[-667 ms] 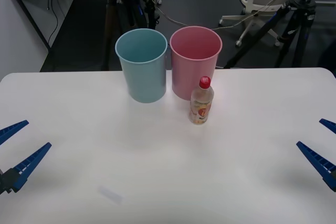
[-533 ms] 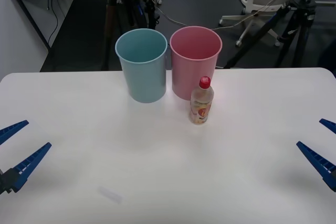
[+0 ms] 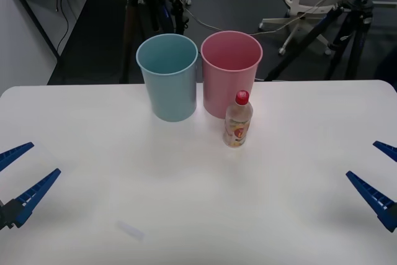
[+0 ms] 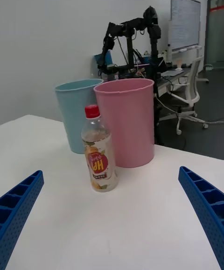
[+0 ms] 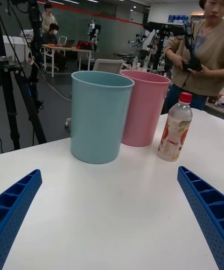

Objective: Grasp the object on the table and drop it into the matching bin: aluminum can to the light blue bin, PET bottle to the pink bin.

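The PET bottle (image 3: pixel 238 120) is seen standing upright on the white tabletop (image 3: pixel 198 215), its red cap up, just in front of the pink bin (image 3: pixel 231 72) and well ahead of both pincers. The light blue bin (image 3: pixel 168 84) is set just beside the pink bin, on the side nearer the left pincer. The left pincer (image 3: pixel 20 175) is held well above the tabletop's near left edge with its blue ribbed fingers spread wide apart, nothing between them. The right pincer (image 3: pixel 379 175) is held over the near right edge, likewise spread wide and empty. From the right pincer (image 4: pixel 112 218), the bottle (image 4: pixel 99 151) is seen ahead, in front of the pink bin (image 4: pixel 126 123). From the left pincer (image 5: pixel 109 218), the light blue bin (image 5: pixel 100 116) is nearest, the bottle (image 5: pixel 175 127) to its right.
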You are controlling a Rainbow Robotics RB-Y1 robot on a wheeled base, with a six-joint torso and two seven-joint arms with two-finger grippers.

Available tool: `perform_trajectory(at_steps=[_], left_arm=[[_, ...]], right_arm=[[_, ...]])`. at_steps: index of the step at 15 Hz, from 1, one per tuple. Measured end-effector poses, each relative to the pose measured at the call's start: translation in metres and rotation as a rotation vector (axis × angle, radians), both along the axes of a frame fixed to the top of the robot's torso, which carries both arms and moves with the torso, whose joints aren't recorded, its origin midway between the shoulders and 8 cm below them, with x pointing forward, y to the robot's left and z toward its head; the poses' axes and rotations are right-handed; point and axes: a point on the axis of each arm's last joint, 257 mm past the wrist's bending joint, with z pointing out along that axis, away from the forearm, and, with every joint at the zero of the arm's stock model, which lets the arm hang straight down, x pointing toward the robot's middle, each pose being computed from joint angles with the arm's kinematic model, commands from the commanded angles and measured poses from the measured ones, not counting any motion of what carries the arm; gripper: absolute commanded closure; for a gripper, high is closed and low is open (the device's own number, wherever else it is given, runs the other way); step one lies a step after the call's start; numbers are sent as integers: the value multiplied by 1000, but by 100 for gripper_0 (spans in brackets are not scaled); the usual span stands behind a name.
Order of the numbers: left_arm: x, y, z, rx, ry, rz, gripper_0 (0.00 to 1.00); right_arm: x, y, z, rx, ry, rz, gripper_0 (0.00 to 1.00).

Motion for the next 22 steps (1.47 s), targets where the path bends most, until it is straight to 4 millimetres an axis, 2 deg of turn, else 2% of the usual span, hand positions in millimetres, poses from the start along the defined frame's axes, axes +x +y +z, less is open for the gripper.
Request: perform_trajectory(at_steps=[4,7,9,13,16,22], left_arm=[[0,0,0,0,0,0,0],[0,0,0,0,0,0,0],[0,0,0,0,0,0,0],[0,0,0,0,0,0,0],[0,0,0,0,0,0,0],[0,0,0,0,0,0,0]], right_arm=[[-11,14,-25,-119,-62,36,0],[-7,20,-44,-122,-60,59,0],[-1,31,-50,-107,-37,77,0],[24,57,-54,-98,-26,114,0],[45,66,-60,-82,-21,135,0],[82,105,-73,-59,-23,184,0]])
